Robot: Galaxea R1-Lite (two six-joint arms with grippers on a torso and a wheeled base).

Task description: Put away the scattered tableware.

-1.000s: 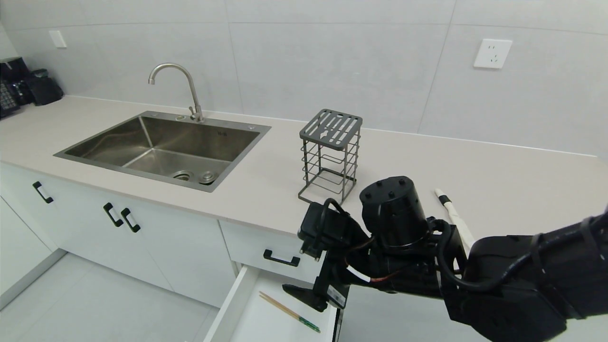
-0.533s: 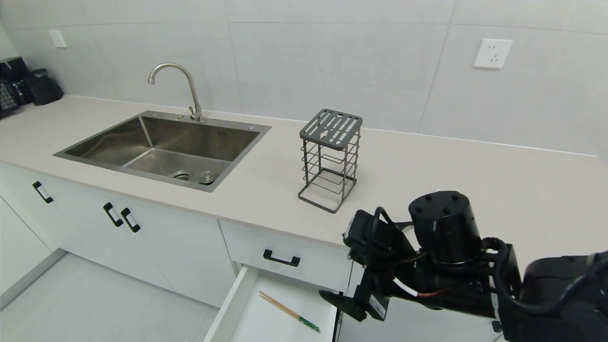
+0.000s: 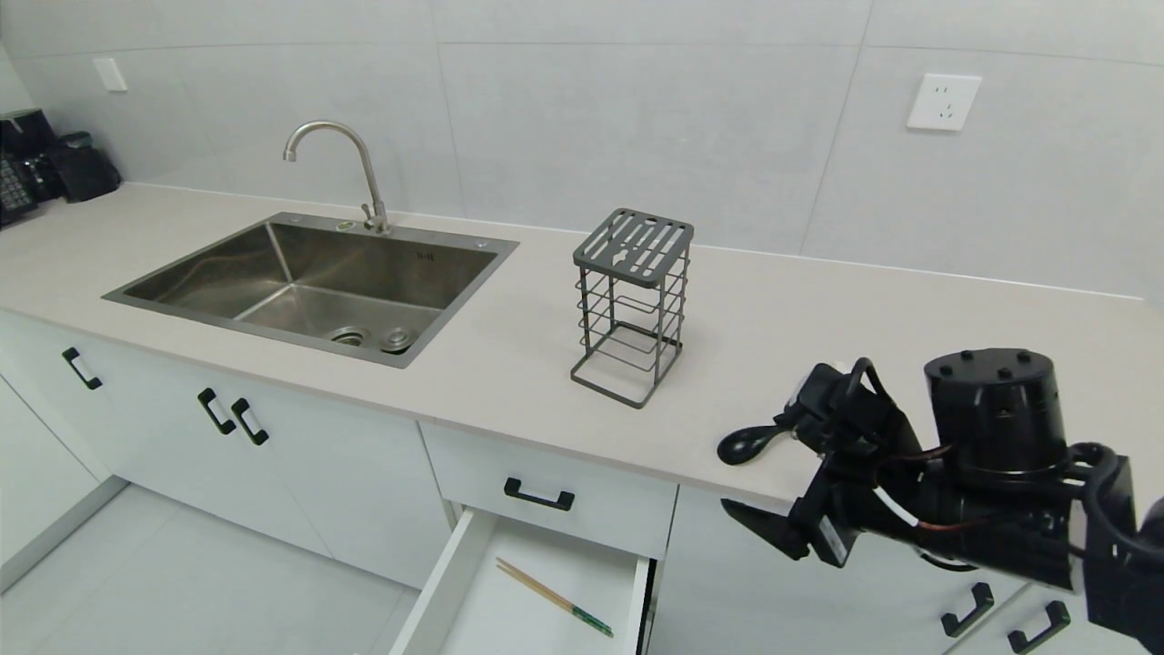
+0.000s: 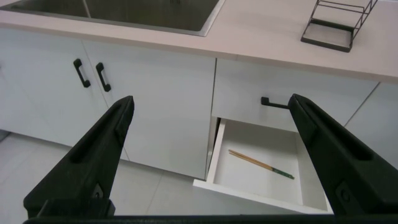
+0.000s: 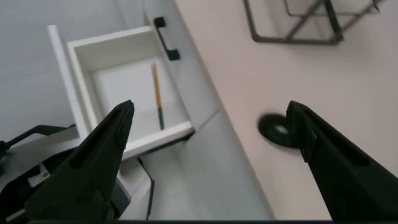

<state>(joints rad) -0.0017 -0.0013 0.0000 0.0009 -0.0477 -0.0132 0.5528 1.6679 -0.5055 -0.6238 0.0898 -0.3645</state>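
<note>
Head view: right arm sat low at the bench (image 3: pixel 509 346) front edge, to the right of the wire utensil rack (image 3: pixel 632 305). A black spoon-like utensil (image 3: pixel 746 446) lay flat on the bench close to that edge. Its round bowl was exposed; the rest of it ran under the wrist, hidden. The drawer (image 3: pixel 436 582) below the bench stood pulled out, with a pair of chopsticks (image 3: pixel 553 597) lying inside it.

Right wrist view: right claw (image 5: pixel 210 115) spread wide, nothing held. The utensil's bowl sat just beside one finger, off-centre in the gap.

Left wrist view: left claw (image 4: pixel 211 102) also wide and empty, hanging in front of the cabinets and looking down at the open drawer.

Judged step: right-claw pickup of the utensil, then transfer to the drawer.

Notes for doing it well:
- Grip the neck or handle, not the bowl; the rounded bowl would likely squirt out of flat fingers.
- Shift the claw so the shaft sits mid-gap, with the fingers set across its long axis.
- Descend until the fingertips nearly graze the bench before closing, since the piece is thin and low.
- Approach from above. A sideways nudge this near the edge could knock it to the floor.
- Release it low in the drawer, alongside the chopsticks.
- Keep the left claw out of the drawer path.
</note>
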